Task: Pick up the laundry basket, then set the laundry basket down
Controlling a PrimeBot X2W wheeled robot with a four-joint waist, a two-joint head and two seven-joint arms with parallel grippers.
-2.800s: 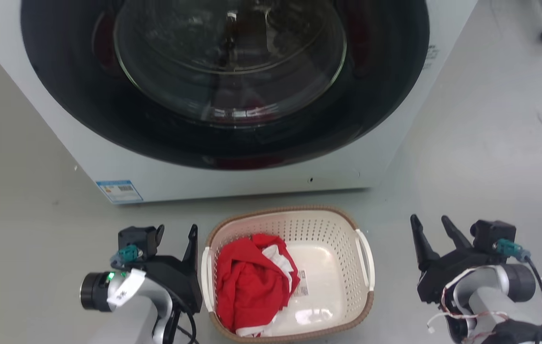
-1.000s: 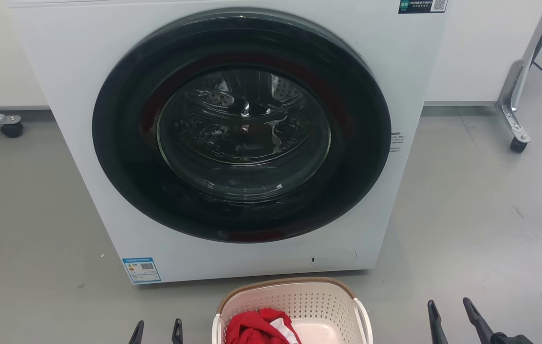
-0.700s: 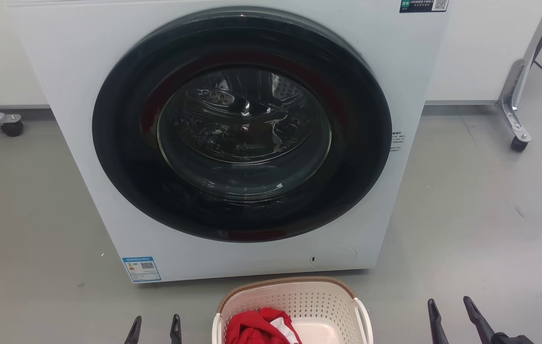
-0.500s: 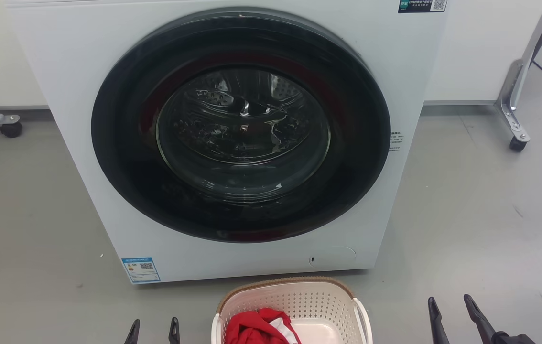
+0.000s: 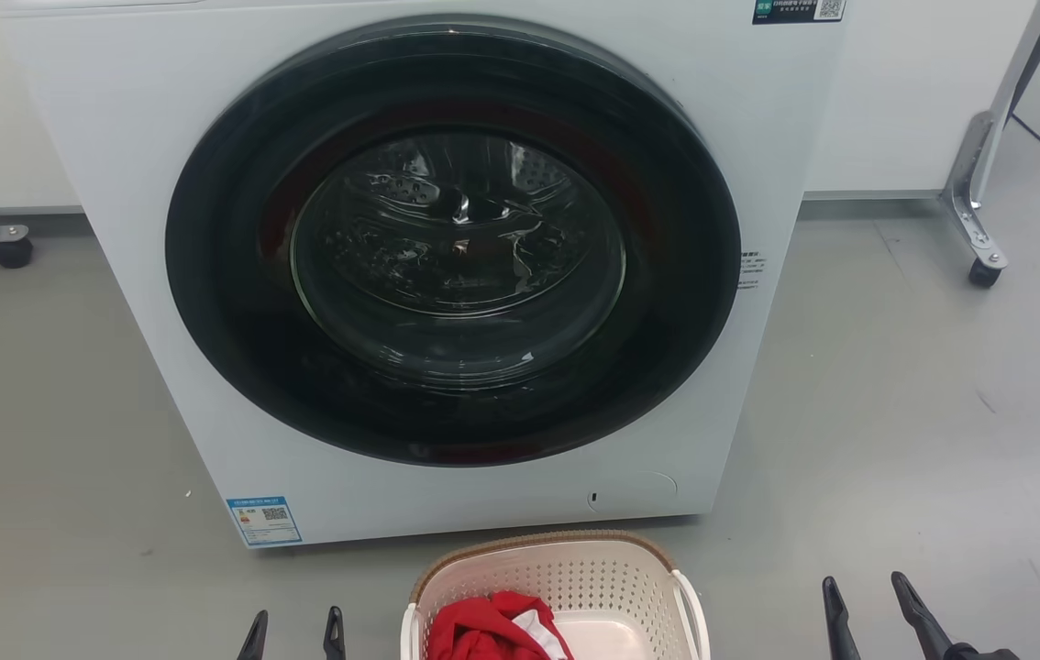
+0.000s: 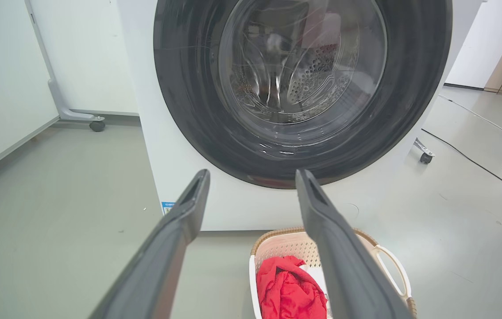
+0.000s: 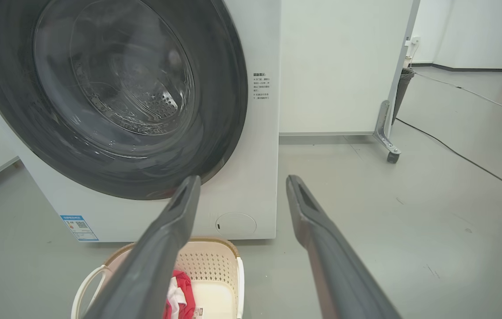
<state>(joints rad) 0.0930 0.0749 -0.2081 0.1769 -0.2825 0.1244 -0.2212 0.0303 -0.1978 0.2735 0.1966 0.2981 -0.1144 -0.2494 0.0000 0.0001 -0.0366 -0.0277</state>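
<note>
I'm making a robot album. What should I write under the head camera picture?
Laundry basket with red cloth sits before the washing machine, left hand and right hand open beside it.

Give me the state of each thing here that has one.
washing machine door: shut.
laundry basket: upright on the floor, not gripped.
red garment: crumpled inside the laundry basket.
left gripper: open, empty.
right gripper: open, empty.

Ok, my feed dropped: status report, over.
Left end effector open, right end effector open, both empty. Cream perforated plastic laundry basket on grey floor between them, red cloth inside. White washing machine close behind.
</note>
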